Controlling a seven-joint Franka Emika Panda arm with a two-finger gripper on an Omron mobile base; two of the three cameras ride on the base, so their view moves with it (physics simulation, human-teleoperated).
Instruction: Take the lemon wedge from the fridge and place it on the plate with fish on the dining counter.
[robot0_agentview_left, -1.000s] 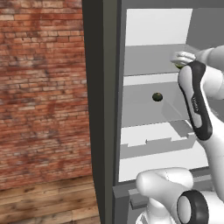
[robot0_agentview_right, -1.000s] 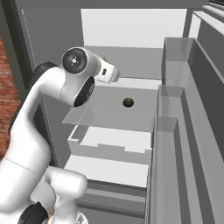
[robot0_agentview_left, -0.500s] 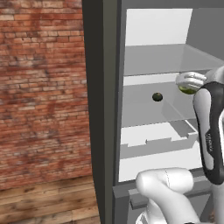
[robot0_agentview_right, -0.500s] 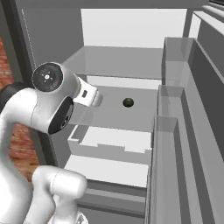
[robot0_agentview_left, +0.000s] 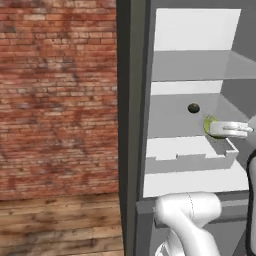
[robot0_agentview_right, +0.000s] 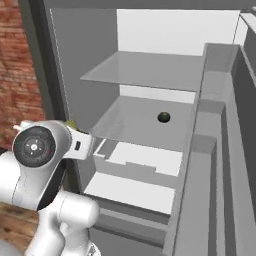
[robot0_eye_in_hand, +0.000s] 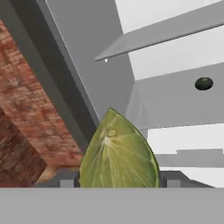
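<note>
My gripper is shut on the lemon wedge, a yellow-green slice that stands upright between the two finger tips in the hand view. In the left base view the lemon wedge shows as a small green patch at the tip of the gripper, just in front of the fridge's middle shelf at the right. In the right base view a sliver of the wedge peeks over my wrist, left of the open fridge. The plate with fish and the dining counter are out of view.
A small dark round item lies on the middle glass shelf. The fridge door with its bins stands open at the right. A white drawer sits below the shelf. A brick wall and wooden floor lie to the left.
My hand has drawn back out of the fridge and sunk lower with the lemon wedge held in it. The dark round item has stayed on its shelf.
</note>
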